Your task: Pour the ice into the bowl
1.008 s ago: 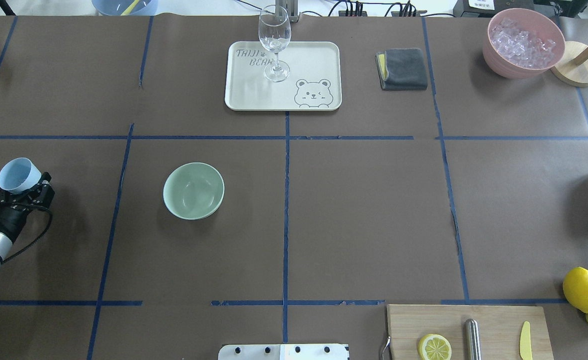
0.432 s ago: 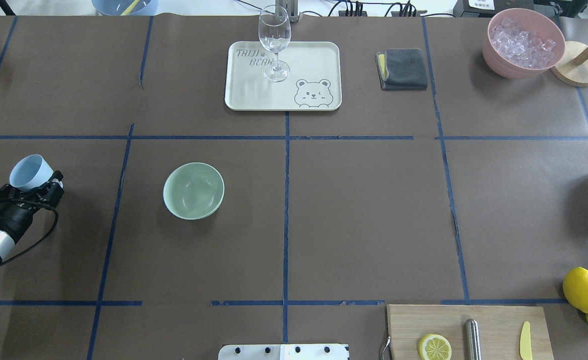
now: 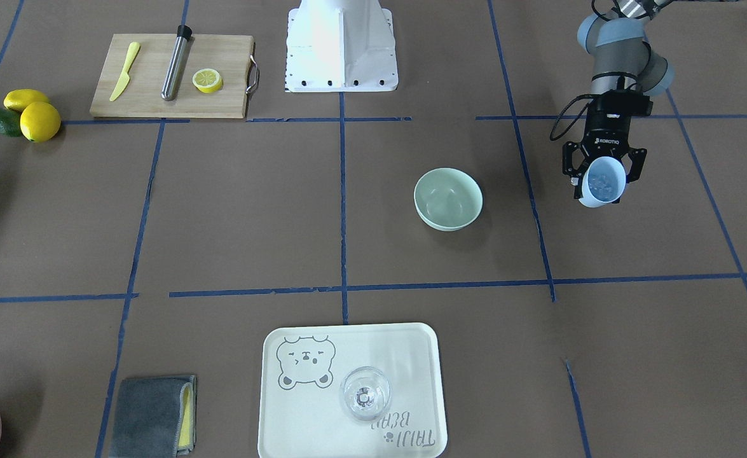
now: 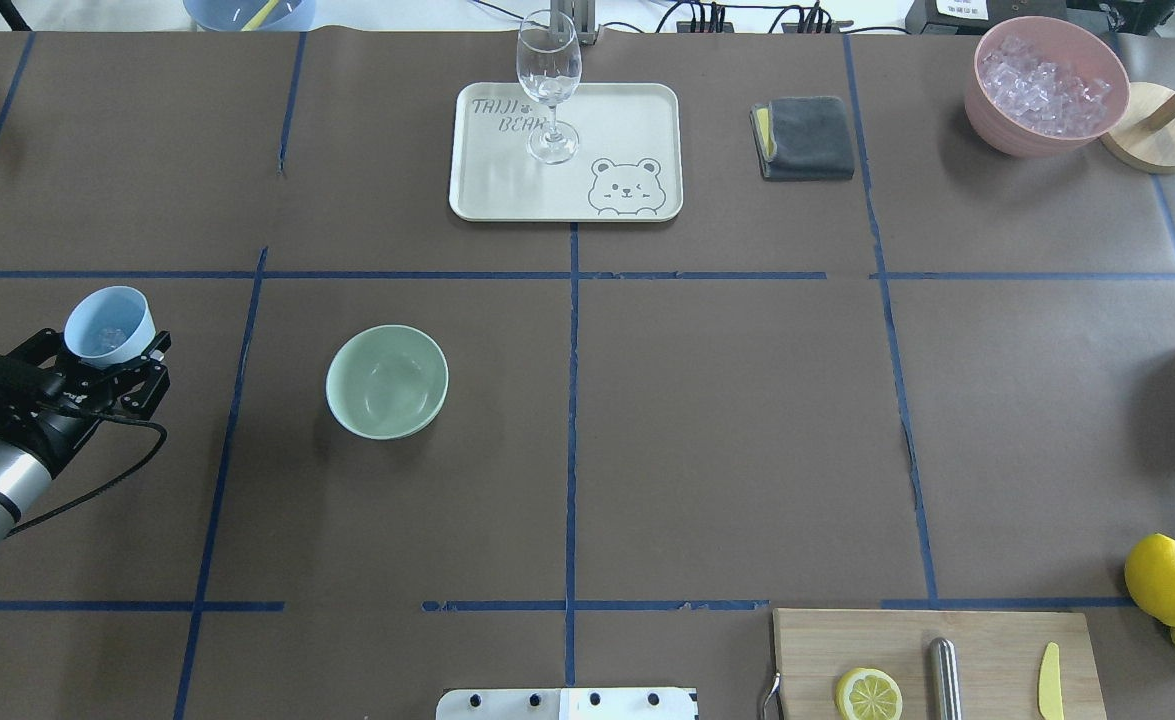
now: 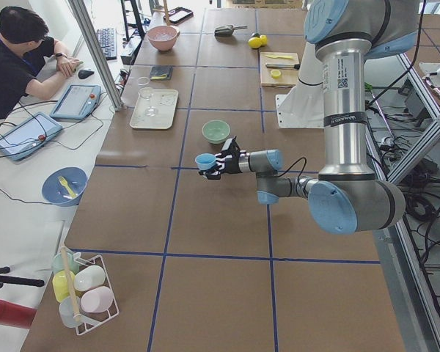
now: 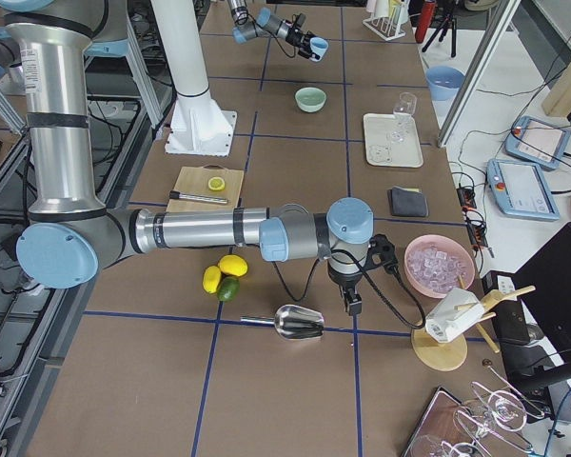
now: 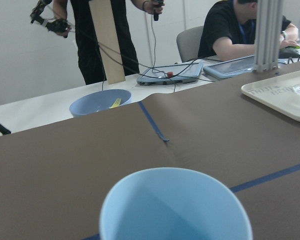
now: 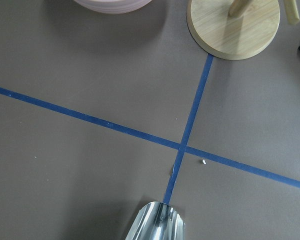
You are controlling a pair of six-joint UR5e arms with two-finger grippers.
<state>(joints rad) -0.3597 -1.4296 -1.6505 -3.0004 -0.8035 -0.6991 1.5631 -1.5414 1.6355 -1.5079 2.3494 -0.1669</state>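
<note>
Left jaws clamped on the pale blue cup (image 4: 109, 322), ice (image 4: 105, 338) inside, cup held up off the tabletop (image 4: 727, 430).
To its right, across a blue tape line (image 4: 234, 400), the mint bowl (image 4: 387, 382) sits well apart. Farther back: tray (image 4: 637, 120) carrying a wine glass (image 4: 548, 70), grey cloth (image 4: 807, 138), pink container (image 4: 987, 125). Right jaws: open, empty.

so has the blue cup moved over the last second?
Yes. In the overhead view the blue cup has shifted right, toward the green bowl, and slightly farther from the robot; the bowl sits where it was.
</note>
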